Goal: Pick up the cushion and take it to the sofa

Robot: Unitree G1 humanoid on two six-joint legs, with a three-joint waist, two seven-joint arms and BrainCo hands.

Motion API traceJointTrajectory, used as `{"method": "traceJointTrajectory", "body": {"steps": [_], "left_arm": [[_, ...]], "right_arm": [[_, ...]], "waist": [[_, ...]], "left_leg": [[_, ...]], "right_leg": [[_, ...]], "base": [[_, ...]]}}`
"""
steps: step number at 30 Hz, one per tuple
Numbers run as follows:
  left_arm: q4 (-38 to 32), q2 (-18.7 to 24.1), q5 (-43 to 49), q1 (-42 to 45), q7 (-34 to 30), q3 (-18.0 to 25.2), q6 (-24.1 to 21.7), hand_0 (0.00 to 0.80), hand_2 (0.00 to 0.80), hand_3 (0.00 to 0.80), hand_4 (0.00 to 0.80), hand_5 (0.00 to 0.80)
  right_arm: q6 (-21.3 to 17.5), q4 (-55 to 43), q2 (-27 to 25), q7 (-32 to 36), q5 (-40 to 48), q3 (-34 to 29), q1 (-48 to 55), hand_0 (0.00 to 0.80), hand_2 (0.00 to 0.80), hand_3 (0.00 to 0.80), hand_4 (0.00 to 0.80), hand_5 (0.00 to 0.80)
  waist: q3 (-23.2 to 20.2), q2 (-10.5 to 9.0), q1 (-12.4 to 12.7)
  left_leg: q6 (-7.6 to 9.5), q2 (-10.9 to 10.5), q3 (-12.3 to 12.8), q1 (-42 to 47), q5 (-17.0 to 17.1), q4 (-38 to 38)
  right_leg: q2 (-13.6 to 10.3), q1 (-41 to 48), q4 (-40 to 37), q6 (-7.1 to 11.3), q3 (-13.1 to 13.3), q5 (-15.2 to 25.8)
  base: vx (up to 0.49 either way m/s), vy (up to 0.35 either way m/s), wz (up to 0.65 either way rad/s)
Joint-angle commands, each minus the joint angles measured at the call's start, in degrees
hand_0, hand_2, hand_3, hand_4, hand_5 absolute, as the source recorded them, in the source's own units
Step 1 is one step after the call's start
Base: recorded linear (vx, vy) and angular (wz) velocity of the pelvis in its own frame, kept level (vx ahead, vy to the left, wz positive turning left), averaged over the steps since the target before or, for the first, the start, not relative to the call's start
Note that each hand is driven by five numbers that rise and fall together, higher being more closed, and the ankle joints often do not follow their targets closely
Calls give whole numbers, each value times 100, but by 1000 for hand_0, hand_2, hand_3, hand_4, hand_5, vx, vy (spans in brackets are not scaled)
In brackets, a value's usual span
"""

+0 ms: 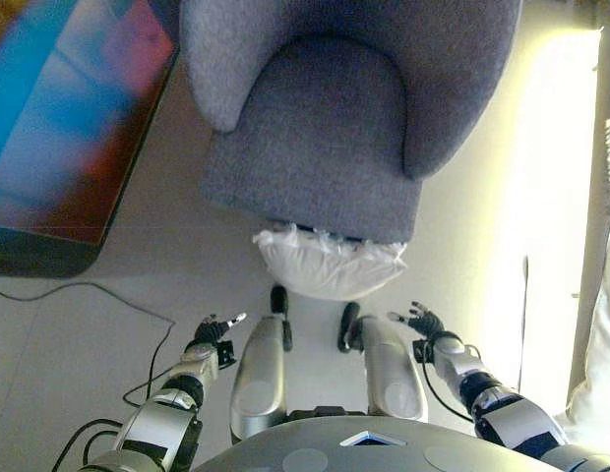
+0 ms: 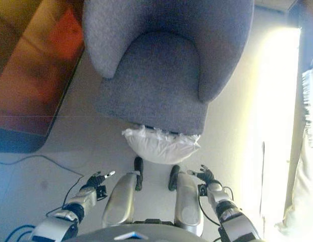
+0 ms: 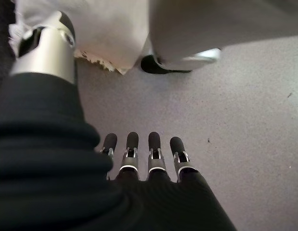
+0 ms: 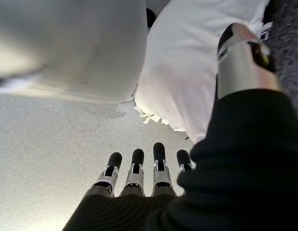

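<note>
A white cushion (image 1: 328,262) with a frilled edge lies on the floor against the front of a grey armchair-style sofa (image 1: 330,138). It also shows in the left wrist view (image 3: 105,29) and the right wrist view (image 4: 187,72). My left hand (image 1: 214,332) hangs low at the cushion's left, open and empty, fingers straight (image 3: 139,154). My right hand (image 1: 420,323) hangs at the cushion's right, open and empty, fingers straight (image 4: 144,168). Neither hand touches the cushion.
A large dark-framed panel with a colourful surface (image 1: 59,118) lies on the floor at the left. A black cable (image 1: 89,290) runs across the floor below it. White fabric (image 1: 605,324) hangs at the far right. Pale floor (image 1: 472,226) lies between.
</note>
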Motion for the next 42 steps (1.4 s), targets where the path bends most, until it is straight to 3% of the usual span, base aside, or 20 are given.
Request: {"method": "traceJointTrajectory", "body": {"steps": [1, 2, 9, 15, 18, 23, 32, 36, 42], "left_arm": [[-365, 54, -234, -107, 271, -156, -358, 0, 0, 0, 0, 0], [-479, 62, -266, -199, 347, -158, -434, 0, 0, 0, 0, 0], [-1191, 295, -384, -730, 694, -288, -717, 0, 0, 0, 0, 0], [-1660, 601, -438, -978, 836, -284, -1161, 0, 0, 0, 0, 0], [-1674, 712, -344, -875, 734, -316, -1893, 0, 0, 0, 0, 0], [-2165, 858, -197, -767, 844, -359, -2370, 0, 0, 0, 0, 0], [-2026, 1392, -467, -1360, 386, -500, -2613, 0, 0, 0, 0, 0], [-2098, 1518, -650, -1346, 169, -581, -2625, 0, 0, 0, 0, 0], [-2285, 1682, -1339, -1677, -565, -817, -2590, 0, 0, 0, 0, 0]], "right_arm": [[-271, -250, -284, -197, 345, 74, 11, 0, 0, 0, 0, 0], [-294, -306, -346, -261, 426, 80, -77, 0, 0, 0, 0, 0], [-234, -959, -633, -669, 649, 128, -565, 0, 0, 0, 0, 0], [-277, -1480, -893, -754, 750, 38, -659, 0, 0, 0, 0, 0], [-631, -1473, -1049, -716, 899, -64, -589, 0, 0, 0, 0, 0], [-685, -1687, -1228, -820, 919, -272, -742, 0, 0, 0, 0, 0], [-750, -1703, -1779, -713, 1124, -255, -1398, 0, 0, 0, 0, 0], [-1067, -1889, -1930, -721, 1206, -283, -1372, 0, 0, 0, 0, 0], [-1233, -2249, -2081, -577, 1240, -96, -1673, 0, 0, 0, 0, 0]], "waist": [[34, -15, -3], [131, 19, 0], [465, 68, -47], [648, 45, -165], [709, 67, -183], [930, 83, -151], [1085, 61, -194], [1085, 106, -218], [1085, 145, -240]], "left_leg": [[352, -169, 120, -493, -743, 1083], [347, -136, 93, -669, -985, 1431], [583, -127, -8, -2117, -1578, 3237], [637, -143, -96, -3147, -1922, 4501], [649, -143, -73, -3565, -2103, 4981], [679, -63, -38, -4114, -2368, 5647], [731, 133, -46, -5279, -2833, 7221], [742, 116, -128, -5544, -2955, 7671], [751, 94, -246, -5566, -3112, 8072]], "right_leg": [[-47, -424, -94, 239, 402, 637], [-35, -623, 265, 252, 473, 434], [-58, -2148, 2042, 137, 641, 16], [52, -3160, 3328, 142, 765, -332], [60, -3574, 3753, 144, 834, -473], [10, -4133, 4486, 158, 872, -694], [-120, -5329, 6125, 99, 963, -1161], [-154, -5560, 6552, 89, 980, -1293], [-190, -5569, 6926, 54, 990, -1434]], "base": [[6, 17, 10], [-1, 21, 6], [-44, 15, -2], [-23, 50, -5], [-55, 54, -8], [-90, 25, 0], [-52, 46, -6], [10, 25, -3], [58, -2, -1]]}}
